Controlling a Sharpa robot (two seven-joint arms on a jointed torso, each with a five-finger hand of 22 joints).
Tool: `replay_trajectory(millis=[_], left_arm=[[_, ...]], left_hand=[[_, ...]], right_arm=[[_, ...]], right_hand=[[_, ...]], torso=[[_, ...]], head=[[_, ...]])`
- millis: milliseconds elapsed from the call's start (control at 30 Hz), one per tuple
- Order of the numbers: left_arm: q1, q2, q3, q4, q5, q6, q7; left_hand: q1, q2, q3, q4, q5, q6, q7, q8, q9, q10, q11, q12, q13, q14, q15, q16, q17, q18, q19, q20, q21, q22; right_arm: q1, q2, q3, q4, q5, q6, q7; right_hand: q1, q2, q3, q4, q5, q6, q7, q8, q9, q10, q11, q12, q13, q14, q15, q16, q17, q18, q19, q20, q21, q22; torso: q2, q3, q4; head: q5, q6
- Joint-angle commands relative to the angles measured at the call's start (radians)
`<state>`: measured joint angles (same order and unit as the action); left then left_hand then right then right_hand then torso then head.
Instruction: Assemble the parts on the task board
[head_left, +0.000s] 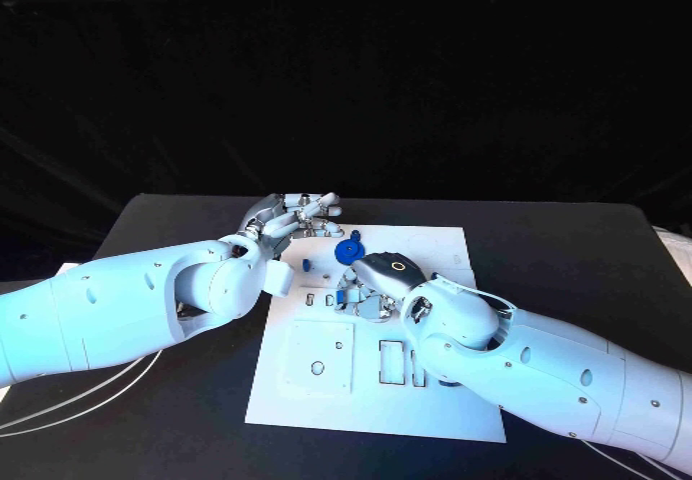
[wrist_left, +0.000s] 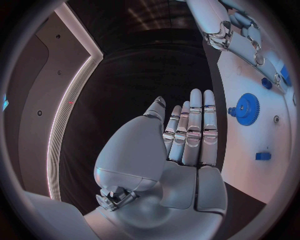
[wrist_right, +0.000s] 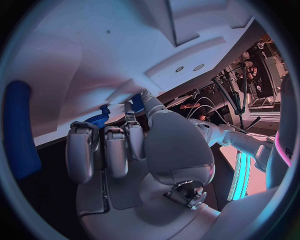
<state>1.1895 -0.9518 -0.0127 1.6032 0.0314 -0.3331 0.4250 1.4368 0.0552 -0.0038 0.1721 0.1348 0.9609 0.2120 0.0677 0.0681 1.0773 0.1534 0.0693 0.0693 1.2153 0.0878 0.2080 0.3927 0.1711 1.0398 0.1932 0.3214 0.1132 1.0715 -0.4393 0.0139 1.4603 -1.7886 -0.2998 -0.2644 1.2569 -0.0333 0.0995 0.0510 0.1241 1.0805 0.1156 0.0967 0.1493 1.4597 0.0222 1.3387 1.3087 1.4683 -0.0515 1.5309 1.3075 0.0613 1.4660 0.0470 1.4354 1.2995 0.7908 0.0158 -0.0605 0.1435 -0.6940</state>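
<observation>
Blue gear (head_left: 348, 250) on task board (head_left: 433, 400), just beyond right hand (head_left: 378, 290); its grip unclear. Left hand (head_left: 296, 214) flat, empty.

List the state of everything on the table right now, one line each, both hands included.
Left hand: open, fingers straight, holding nothing.
Right hand: fingers curled down on the board; grip hidden.
Blue gear: on the board, free of both hands.
Small blue block: lying loose.
White board: flat on the table.
</observation>
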Motion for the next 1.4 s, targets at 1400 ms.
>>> replay_trajectory(millis=[1400], left_arm=[[0.000, -0.035, 0.000, -0.022, -0.411, 0.157, -0.416]], left_hand=[[-0.062, -0.022, 0.006, 0.031, -0.005, 0.142, -0.099, 0.057, 0.034, 0.321, -0.122, 0.224, 0.175, 0.341, -0.128, 1.168, 0.997, -0.039, 0.369, -0.127, 0.575, 0.525]], right_arm=[[0.077, -0.445, 0.065, 0.297, 0.848, -0.025, 0.434]], right_hand=[[0.141, 0.035, 0.008, 0.056, 0.011, -0.108, 0.040, -0.024, 0.018, -0.332, 0.035, -0.800, -0.438, -0.113, 0.031, -0.638, -0.461, 0.126, -0.302, 0.030, -0.599, -0.788]], torso=[[-0.033, -0.0014, -0.0292]], head=[[0.023, 0.001]])
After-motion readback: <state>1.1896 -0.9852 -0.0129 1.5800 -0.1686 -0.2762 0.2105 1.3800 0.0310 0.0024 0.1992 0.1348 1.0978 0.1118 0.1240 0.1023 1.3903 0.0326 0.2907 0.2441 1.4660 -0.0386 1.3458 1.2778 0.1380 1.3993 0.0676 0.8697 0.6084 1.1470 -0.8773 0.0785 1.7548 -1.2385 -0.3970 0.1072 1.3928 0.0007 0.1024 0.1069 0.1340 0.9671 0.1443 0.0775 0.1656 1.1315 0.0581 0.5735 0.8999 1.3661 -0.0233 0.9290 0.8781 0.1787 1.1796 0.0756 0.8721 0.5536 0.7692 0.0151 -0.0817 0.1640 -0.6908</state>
